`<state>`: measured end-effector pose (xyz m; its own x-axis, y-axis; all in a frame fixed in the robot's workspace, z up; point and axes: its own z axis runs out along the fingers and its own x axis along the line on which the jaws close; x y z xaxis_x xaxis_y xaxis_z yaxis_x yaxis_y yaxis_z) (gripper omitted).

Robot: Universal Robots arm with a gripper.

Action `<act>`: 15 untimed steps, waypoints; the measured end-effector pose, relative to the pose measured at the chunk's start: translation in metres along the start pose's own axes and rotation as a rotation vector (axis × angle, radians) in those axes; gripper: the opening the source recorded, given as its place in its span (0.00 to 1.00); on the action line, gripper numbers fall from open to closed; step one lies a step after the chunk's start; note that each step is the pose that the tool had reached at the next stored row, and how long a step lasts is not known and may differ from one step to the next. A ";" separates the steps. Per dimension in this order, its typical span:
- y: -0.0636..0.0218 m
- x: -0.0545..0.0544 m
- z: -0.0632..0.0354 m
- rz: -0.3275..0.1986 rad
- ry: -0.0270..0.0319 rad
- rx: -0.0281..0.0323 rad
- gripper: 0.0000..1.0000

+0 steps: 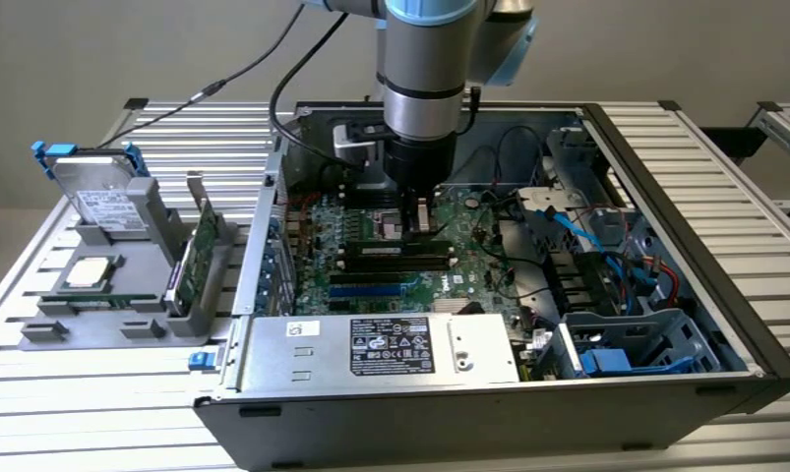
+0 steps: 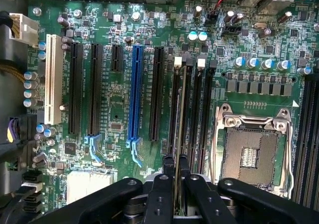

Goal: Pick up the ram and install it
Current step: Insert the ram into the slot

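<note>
In the wrist view my gripper (image 2: 176, 168) is shut on the ram (image 2: 180, 114), a thin green stick seen edge-on. It runs lengthwise along the black memory slots (image 2: 200, 114) of the motherboard (image 2: 114, 99), next to the open processor socket (image 2: 251, 152). Whether its lower edge sits in a slot I cannot tell. In the exterior view the gripper (image 1: 414, 224) hangs straight down inside the open computer case (image 1: 709, 295), just above the motherboard (image 1: 368, 270), and the ram shows as a dark stick along the memory slots.
A silver power supply (image 1: 382, 349) lies at the case's near side, with drive cages and blue cables (image 1: 605, 295) toward the exterior view's right. Outside the case, on the left, a grey holder (image 1: 92, 324) carries a hard drive (image 1: 99, 197), a square processor (image 1: 91, 271) and an upright green card (image 1: 206, 251).
</note>
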<state>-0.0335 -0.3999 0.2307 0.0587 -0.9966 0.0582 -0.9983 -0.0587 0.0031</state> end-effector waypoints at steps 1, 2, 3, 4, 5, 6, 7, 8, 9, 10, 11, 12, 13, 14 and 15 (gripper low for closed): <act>0.0003 0.000 0.0000 -0.004 -0.0001 0.0003 0.14; 0.0007 0.000 0.0001 -0.009 -0.0001 0.0006 0.14; 0.0011 0.000 0.0001 -0.013 -0.0001 0.0007 0.14; 0.0013 0.000 0.0001 -0.016 -0.0001 0.0010 0.14; 0.0013 0.000 0.0001 -0.018 0.0000 0.0010 0.14; 0.0013 0.001 0.0002 -0.018 0.0000 0.0011 0.14; 0.0014 0.001 0.0005 -0.018 -0.0001 0.0011 0.14; 0.0014 0.001 0.0006 -0.019 0.0002 0.0010 0.14; 0.0014 0.001 0.0010 -0.019 0.0001 0.0011 0.14; 0.0014 0.002 0.0013 -0.018 0.0000 0.0011 0.14; 0.0014 0.002 0.0016 -0.018 0.0001 0.0011 0.14; 0.0014 0.002 0.0018 -0.019 0.0002 0.0011 0.14; 0.0014 0.002 0.0022 -0.019 0.0002 0.0011 0.14; 0.0015 0.002 0.0025 -0.019 0.0001 0.0011 0.14; 0.0015 0.002 0.0028 -0.019 0.0002 0.0011 0.14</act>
<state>-0.0349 -0.4021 0.2280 0.0772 -0.9953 0.0583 -0.9970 -0.0772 0.0031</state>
